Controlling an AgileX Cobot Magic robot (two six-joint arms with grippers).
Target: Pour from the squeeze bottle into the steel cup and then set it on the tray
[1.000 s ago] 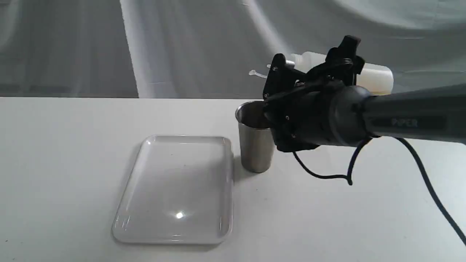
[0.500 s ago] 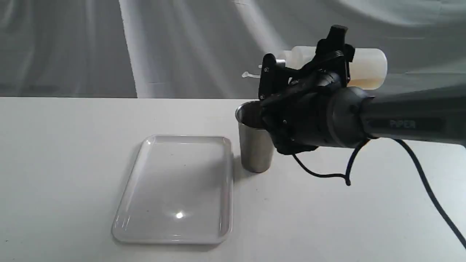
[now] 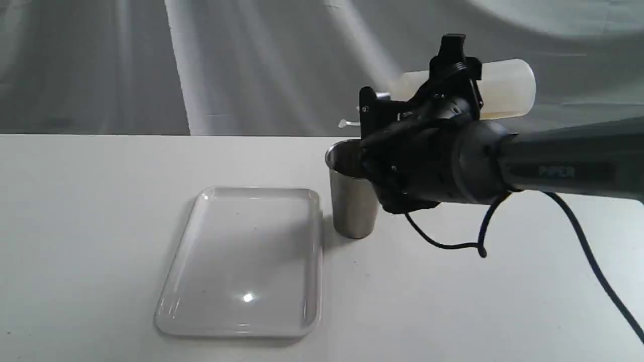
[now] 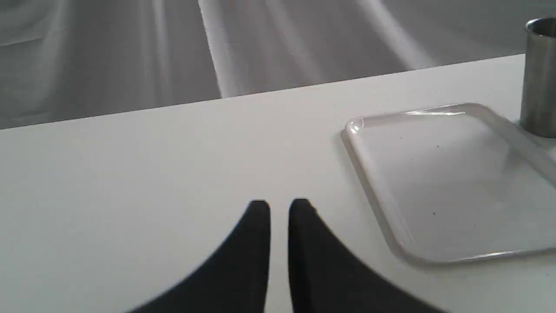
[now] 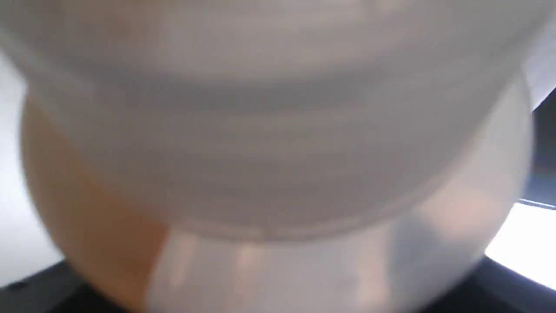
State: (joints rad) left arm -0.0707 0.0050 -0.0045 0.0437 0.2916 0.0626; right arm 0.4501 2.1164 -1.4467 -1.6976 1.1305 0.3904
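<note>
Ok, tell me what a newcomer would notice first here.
First is the big black right gripper at the right of the exterior view, holding the squeeze bottle tipped sideways above the steel cup. Next is the glossy white tray, lying left of the cup on the white table.

The squeeze bottle (image 5: pixel 278 130) fills the frame, amber liquid (image 5: pixel 87 208) inside.

Right arm (image 3: pixel 604 151): dark grey tube, faint "PIPER" marking (image 3: pixel 556 171), rounded black wrist housing (image 3: pixel 453 166) with small screws (image 3: pixel 394 168); black cable (image 3: pixel 453 245) loops beneath. Left end effector (image 4: pixel 279 206): two black tapered fingers (image 4: pixel 256 252).
</note>
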